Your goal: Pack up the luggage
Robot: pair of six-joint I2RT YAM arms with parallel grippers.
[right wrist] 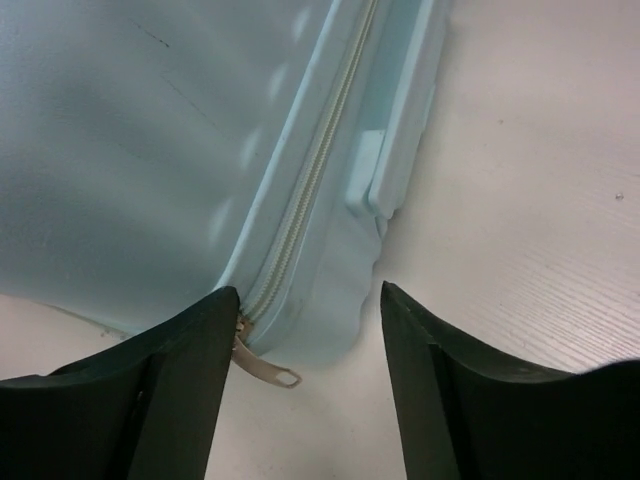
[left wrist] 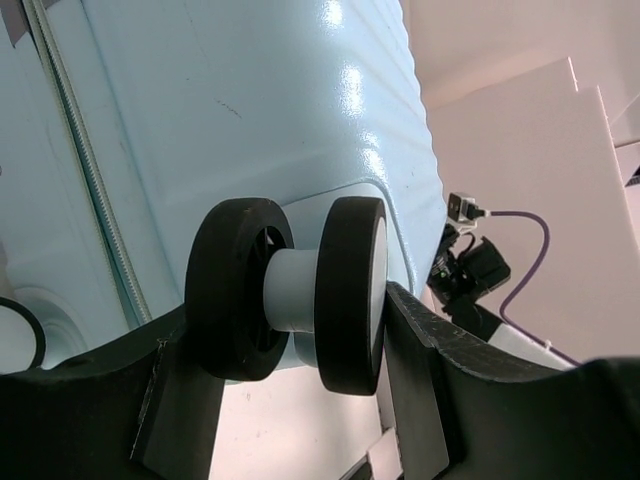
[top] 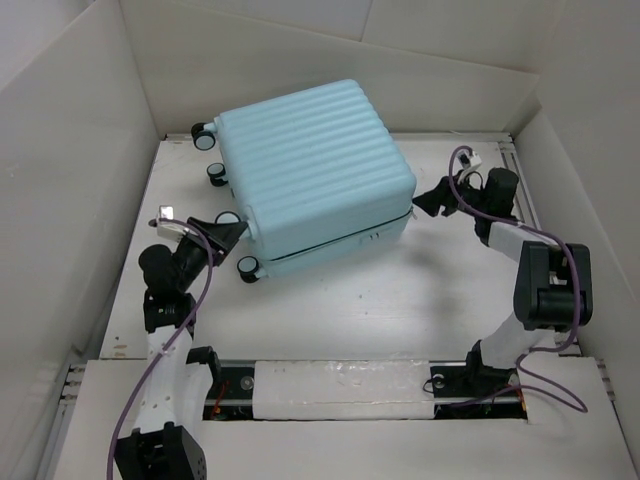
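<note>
The luggage (top: 310, 160), a pale aqua ribbed hard-shell suitcase, lies closed and flat in the middle of the table. My left gripper (top: 226, 226) is at its left side, shut on a black-and-white caster wheel (left wrist: 350, 290). In the left wrist view the twin wheel sits squeezed between the fingers of that gripper (left wrist: 290, 320). My right gripper (top: 425, 200) is at the case's right corner. In the right wrist view this gripper (right wrist: 307, 300) stands open astride that corner of the luggage (right wrist: 120, 150). The metal zipper pull (right wrist: 265, 365) lies by its left finger, at the end of the zipper (right wrist: 310, 190).
Other caster wheels (top: 204, 135) (top: 248, 267) stick out along the case's left side. White walls (top: 70, 180) box in the table on the left, back and right. The arms' mounting rail (top: 340, 385) runs along the near edge. The right arm (left wrist: 470, 265) shows beyond the case.
</note>
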